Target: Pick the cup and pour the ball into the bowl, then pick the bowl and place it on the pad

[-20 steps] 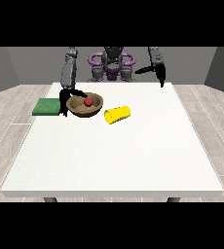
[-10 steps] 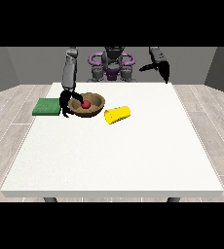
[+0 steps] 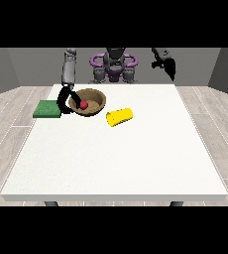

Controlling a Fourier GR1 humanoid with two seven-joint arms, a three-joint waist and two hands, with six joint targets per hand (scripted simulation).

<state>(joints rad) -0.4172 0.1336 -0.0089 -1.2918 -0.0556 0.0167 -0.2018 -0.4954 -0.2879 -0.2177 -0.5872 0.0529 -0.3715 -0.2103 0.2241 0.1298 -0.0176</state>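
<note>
Toward the far left of the white tabletop (image 3: 116, 163), the brown bowl (image 3: 92, 101) sits just right of the green pad (image 3: 47, 109), which lies at the left edge. Inside the bowl rests the red ball (image 3: 84, 104). The hand at the view's left (image 3: 66, 101) has its fingers curled round the bowl's left rim. Just right of the bowl, the yellow cup (image 3: 120, 116) lies on its side. Wide bare surface spreads toward the near edge. The hand at the view's right (image 3: 169, 68) hangs raised beyond the far edge; whether it is released or clenched cannot be told.
</note>
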